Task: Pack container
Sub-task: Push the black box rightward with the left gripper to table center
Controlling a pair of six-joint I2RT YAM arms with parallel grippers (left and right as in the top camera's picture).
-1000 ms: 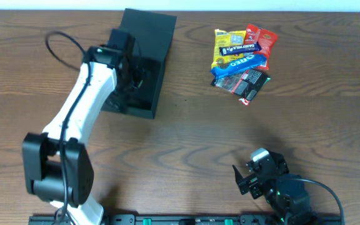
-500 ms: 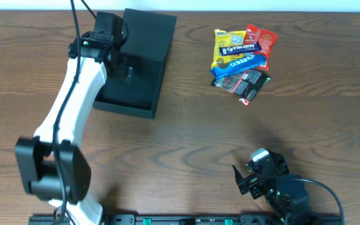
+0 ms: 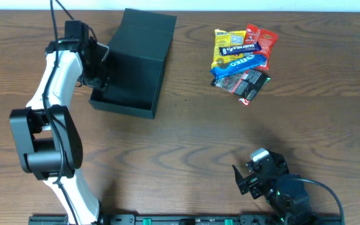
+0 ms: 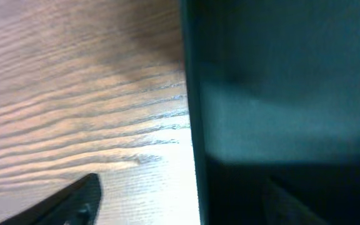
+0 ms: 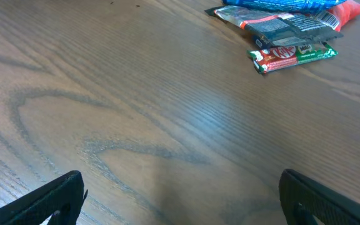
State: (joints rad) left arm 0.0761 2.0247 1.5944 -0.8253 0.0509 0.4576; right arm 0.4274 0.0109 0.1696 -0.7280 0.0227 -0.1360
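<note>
Container: the container (image 3: pixel 136 62) sits on the far left part of the table (image 3: pixel 186 131), its opening facing up. Its lid (image 3: pixel 147 26) stands raised along the far edge.
Left gripper: the left gripper (image 3: pixel 97 62) is at the container's left wall (image 4: pixel 194 156), jaws apart. One finger (image 4: pixel 74 203) hangs outside over bare wood, clear of the wall. The other is only a dim shape in the dark interior. It holds nothing.
Right gripper: the right gripper (image 3: pixel 250 177) is low over the near edge on the right side. Its jaws are spread wide, with only wood between them.
Snacks: the snacks (image 3: pixel 242 59) lie in an overlapping pile of yellow, red, blue and dark wrappers at the far right, well apart from the container.
</note>
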